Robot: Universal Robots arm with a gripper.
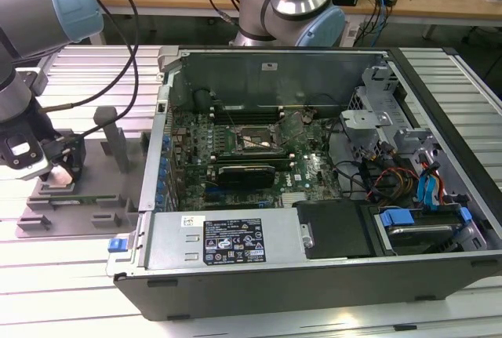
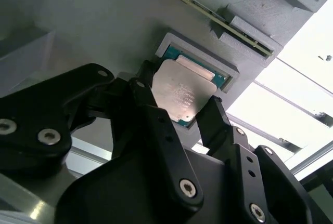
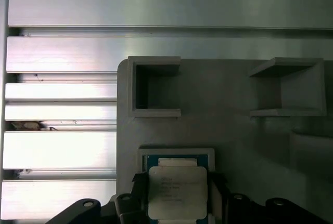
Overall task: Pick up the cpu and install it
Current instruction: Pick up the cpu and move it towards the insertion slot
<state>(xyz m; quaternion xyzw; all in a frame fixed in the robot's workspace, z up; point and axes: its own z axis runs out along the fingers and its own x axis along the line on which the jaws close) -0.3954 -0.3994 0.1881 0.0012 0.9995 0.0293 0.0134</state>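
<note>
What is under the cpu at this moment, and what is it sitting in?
The cpu lies in a square framed pocket of the gray holder block, which rests on the slatted metal table. The pocket's floor is hidden beneath the cpu.

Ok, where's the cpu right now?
The cpu sits at the square pocket of the grey fixture, right at the pincer in both wrist views; that fixture lies at the exterior view's left, outside the computer case.
</note>
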